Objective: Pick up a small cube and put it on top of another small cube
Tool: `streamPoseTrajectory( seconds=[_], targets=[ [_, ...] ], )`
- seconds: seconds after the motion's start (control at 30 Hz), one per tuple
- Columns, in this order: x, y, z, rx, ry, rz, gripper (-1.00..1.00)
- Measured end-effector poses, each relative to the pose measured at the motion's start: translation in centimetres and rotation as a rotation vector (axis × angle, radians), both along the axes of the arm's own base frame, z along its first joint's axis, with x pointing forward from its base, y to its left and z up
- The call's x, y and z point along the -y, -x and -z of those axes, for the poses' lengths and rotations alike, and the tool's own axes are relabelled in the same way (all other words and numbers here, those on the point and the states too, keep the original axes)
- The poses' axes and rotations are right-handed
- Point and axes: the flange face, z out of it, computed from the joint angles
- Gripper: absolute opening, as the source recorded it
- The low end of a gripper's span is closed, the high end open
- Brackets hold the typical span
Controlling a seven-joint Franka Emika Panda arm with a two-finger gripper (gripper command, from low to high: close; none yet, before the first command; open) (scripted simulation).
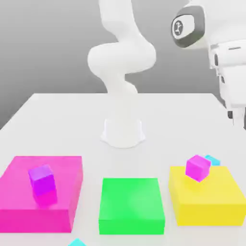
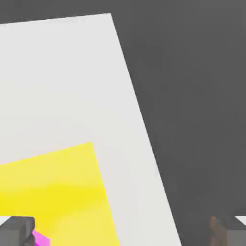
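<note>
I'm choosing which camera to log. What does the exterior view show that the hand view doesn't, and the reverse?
Exterior view adds: the arm, a pink block carrying a purple cube, a green block, and a cyan cube partly hidden behind the yellow block. Hand view adds: the table's near right corner with dark floor beyond it, and the open gripper with its fingertips wide apart. Shared: the white table, the yellow block, and the magenta cube resting on it.
</note>
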Motion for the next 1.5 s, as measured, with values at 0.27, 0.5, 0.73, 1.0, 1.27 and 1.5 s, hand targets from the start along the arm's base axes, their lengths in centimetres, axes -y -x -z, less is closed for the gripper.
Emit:
streamPoseTrajectory(
  seconds=[0.27,0.5,0.73,1.0,1.27,1.5],
  targets=[
    [-3.9,11.3,12.4,-0.134,0.172,-0.610,0.00],
    [-3.7,13.2,19.3,-0.166,0.198,-0.715,0.00],
    [-3.5,13.3,20.9,-0.167,0.201,-0.716,-1.00],
    [-3.6,13.2,16.2,-0.166,0.201,-0.715,-1.00],
    [2.0,-1.3,7.1,-0.120,0.036,-0.151,-1.00],
    [18.1,-11.4,-0.4,-0.116,-0.102,0.456,-1.00]
  ],
)
